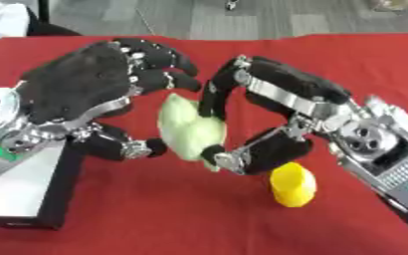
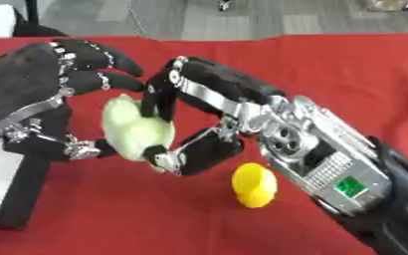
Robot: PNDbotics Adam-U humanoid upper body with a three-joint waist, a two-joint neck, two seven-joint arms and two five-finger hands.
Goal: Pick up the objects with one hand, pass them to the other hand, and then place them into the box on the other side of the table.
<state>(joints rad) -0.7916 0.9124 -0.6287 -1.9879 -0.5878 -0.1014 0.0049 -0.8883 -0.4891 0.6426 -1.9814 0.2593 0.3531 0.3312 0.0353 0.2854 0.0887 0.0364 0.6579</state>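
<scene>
- Right hand (image 1: 277, 114): fingers and thumb curled round pale green object (image 1: 190, 130), pinching it from above and below; held in the air above the red table (image 1: 199, 219), mid-frame.
- Left hand (image 1: 85, 84): fingers bent over the object's top, thumb beneath its left side, both close to it; contact itself cannot be told, grip not closed.
- Step in hand, by judgement: hand-over, right to left, midway.
- Next move calls for: left fingers closing on the object, then right fingers parting, then carry to the box (image 1: 25, 184) at lower left, just beside the left forearm.
- Yellow object (image 1: 293, 185): on the table under the right wrist, untouched, awaiting its turn.
- Obstruction: none seen between hands and box.
</scene>
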